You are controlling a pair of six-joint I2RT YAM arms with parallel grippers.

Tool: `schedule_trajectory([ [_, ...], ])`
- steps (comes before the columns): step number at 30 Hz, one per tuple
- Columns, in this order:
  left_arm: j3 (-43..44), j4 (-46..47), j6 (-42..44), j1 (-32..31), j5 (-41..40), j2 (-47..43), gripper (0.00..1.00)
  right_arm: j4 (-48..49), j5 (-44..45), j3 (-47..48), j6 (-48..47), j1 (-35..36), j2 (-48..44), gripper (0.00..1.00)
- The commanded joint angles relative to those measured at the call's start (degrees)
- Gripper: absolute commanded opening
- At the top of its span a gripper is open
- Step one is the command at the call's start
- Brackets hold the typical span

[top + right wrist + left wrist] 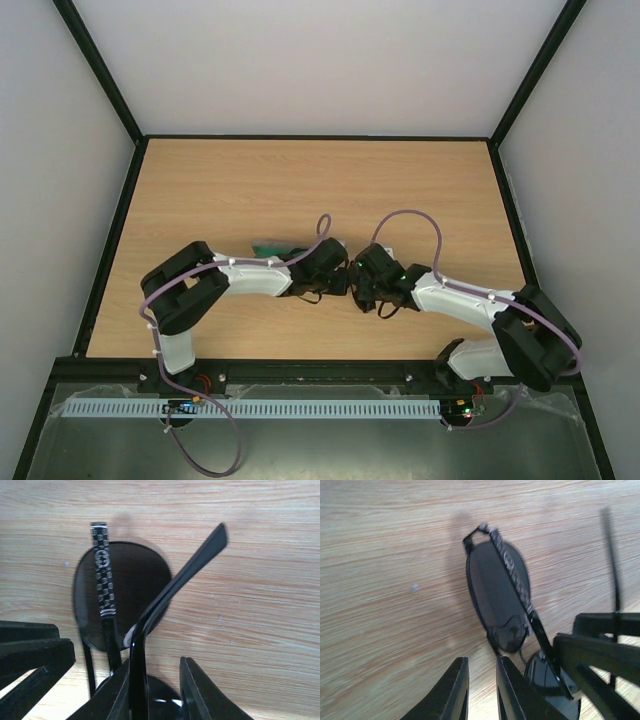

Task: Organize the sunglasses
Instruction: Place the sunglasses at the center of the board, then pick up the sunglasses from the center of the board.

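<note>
The sunglasses (495, 587) have dark lenses, a thin dark frame and a checkered temple arm (102, 570). They sit over the wooden table between my two grippers. My left gripper (481, 660) is narrowly open with only table showing in its gap; the frame's wire touches the tip of its right finger (512, 685). My right gripper (155, 662) is open around the plain black temple arm (165, 595), which lies against its left finger (112, 692). In the top view both grippers (340, 280) (362, 285) meet mid-table and hide the sunglasses.
A green-lined edge of the case (268, 247) shows behind my left arm. The wooden table (300, 180) has dark rails at its sides and white walls around it. Purple cables loop over both arms.
</note>
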Motion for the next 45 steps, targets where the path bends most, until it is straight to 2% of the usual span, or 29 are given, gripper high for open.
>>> schedule_trajectory([
  [1,-2.3,0.7,0.7,0.6,0.2,-3.3,0.19,-3.0,0.6,2.5,-1.1,0.0,-1.5,0.25],
  [7,-3.2,-1.5,1.3,0.6,-0.8,-8.1,0.20,-4.8,0.0,4.4,-1.9,0.1,-3.0,0.28],
  [14,-3.9,-3.0,1.4,0.6,-1.4,-12.1,0.20,-5.2,0.3,5.8,-2.1,0.0,-0.6,0.26],
  [22,-6.7,-8.6,1.1,0.6,-5.8,-24.4,0.23,-6.6,2.4,7.7,-4.3,0.1,5.2,0.25],
  [27,-12.4,-12.1,-1.1,0.6,-9.2,-34.0,0.26,-6.5,2.8,8.3,-4.5,0.1,7.5,0.25],
  [32,-22.7,-11.6,-5.6,0.7,-11.5,-40.7,0.30,-6.6,3.1,8.4,-4.7,0.0,8.8,0.25],
  [41,-35.5,-7.0,-14.0,1.1,-15.2,-46.7,0.30,-6.0,2.4,9.0,-5.4,0.1,10.5,0.05],
  [45,-37.9,-5.4,-14.6,4.3,-15.3,-46.6,0.30,-6.5,2.8,9.7,-5.9,0.1,10.0,0.01],
])
